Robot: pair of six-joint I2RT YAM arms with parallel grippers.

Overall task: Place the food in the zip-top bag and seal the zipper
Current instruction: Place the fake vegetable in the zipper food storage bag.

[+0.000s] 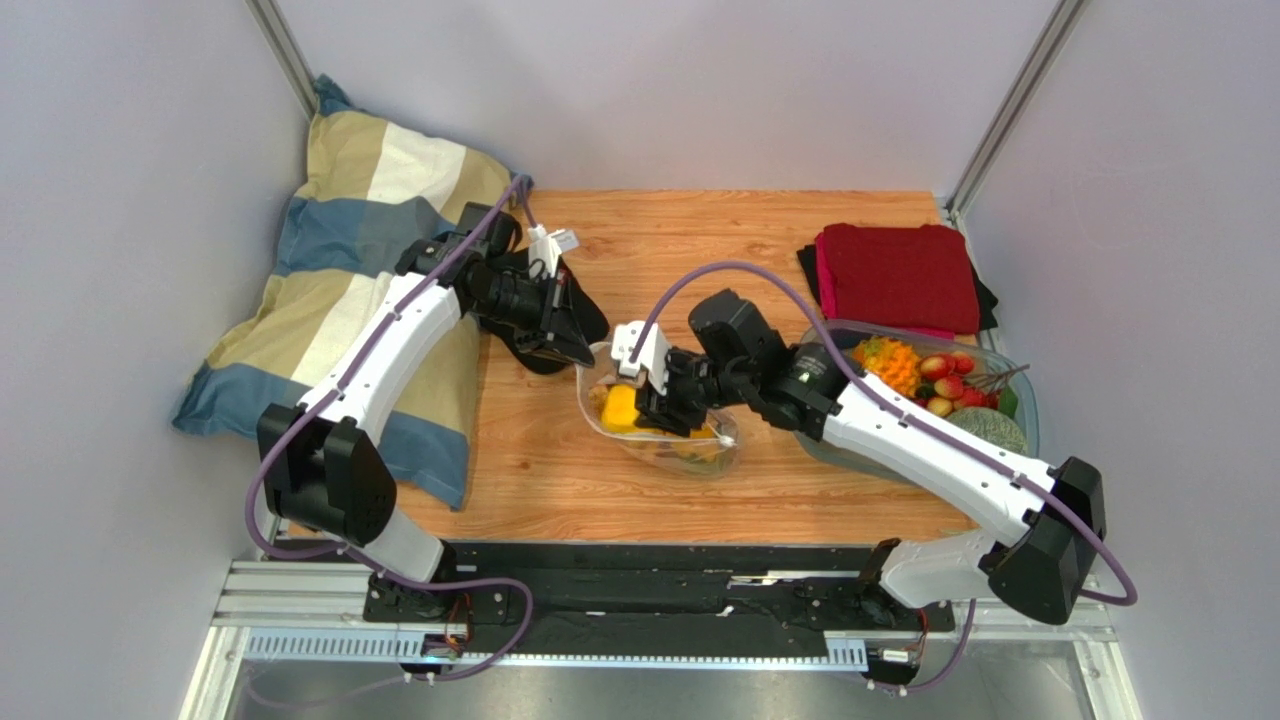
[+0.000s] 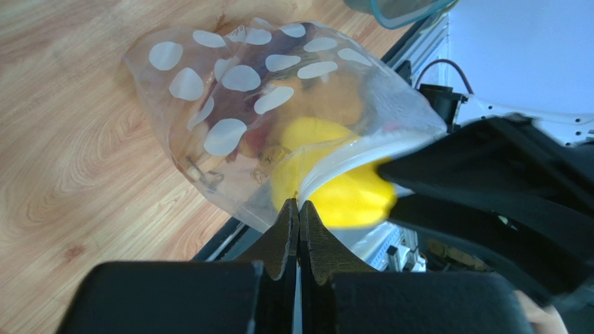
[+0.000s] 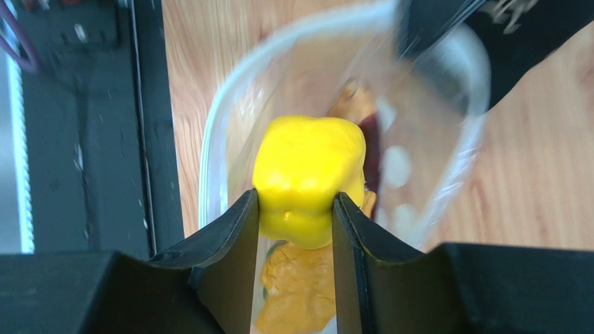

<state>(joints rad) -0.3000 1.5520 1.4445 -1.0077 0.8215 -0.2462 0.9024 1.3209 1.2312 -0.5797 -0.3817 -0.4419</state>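
Note:
The clear zip-top bag (image 1: pixel 684 440) with white dots lies mid-table, its mouth open toward the left. My left gripper (image 1: pixel 583 357) is shut on the bag's whitish rim, which shows clamped between the jaws in the left wrist view (image 2: pixel 298 203). My right gripper (image 1: pixel 643 402) is shut on a yellow pepper (image 1: pixel 618 407) and holds it at the bag's open mouth. In the right wrist view the pepper (image 3: pixel 307 174) sits between the fingers (image 3: pixel 230 236), with the bag's rim (image 3: pixel 209 153) around it. Orange food (image 3: pixel 300 292) and a dark red piece lie inside the bag (image 2: pixel 237 104).
A grey tray (image 1: pixel 842 450) with several more toy fruits and vegetables (image 1: pixel 939 383) stands at the right. A folded red cloth (image 1: pixel 899 278) lies at the back right. A striped pillow (image 1: pixel 361 285) lies along the left side. A black metal rail (image 1: pixel 676 578) runs along the near edge.

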